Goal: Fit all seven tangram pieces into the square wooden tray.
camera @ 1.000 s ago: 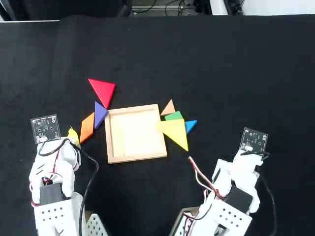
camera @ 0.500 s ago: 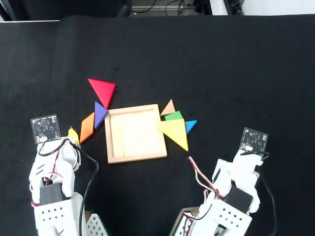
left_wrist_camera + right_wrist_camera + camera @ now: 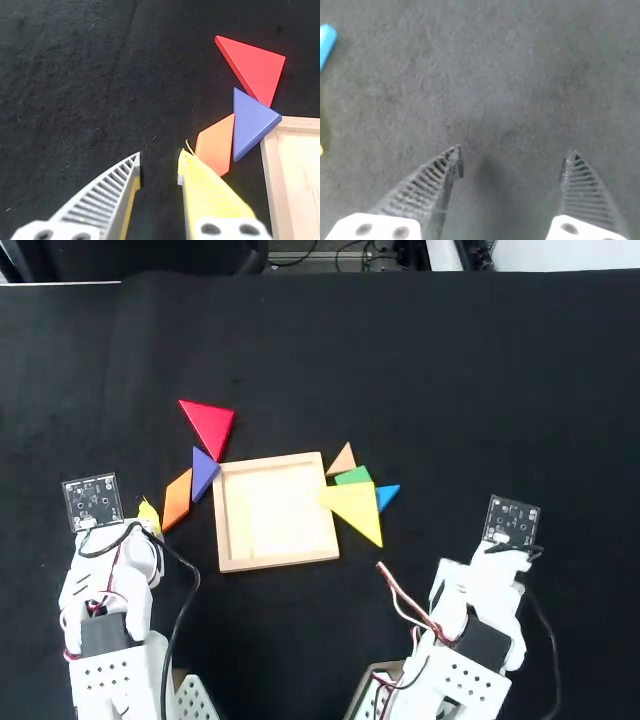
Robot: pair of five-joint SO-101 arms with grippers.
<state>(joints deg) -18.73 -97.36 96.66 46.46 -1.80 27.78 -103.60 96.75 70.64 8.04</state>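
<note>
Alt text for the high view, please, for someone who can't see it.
An empty square wooden tray lies mid-table on black cloth, with red, blue and orange pieces at its left and tan, green, yellow and light-blue pieces at its right. The left arm and right arm sit at the near edge, either side of the tray.

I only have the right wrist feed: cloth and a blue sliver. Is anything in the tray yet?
Observer: No. The tray holds no pieces. All seven lie around it on the black cloth.
Operator: What's on my side of it?
Observer: Four pieces. The large yellow triangle has one corner at the tray's right rim. The green piece, tan piece and blue piece are clustered against it.
</note>
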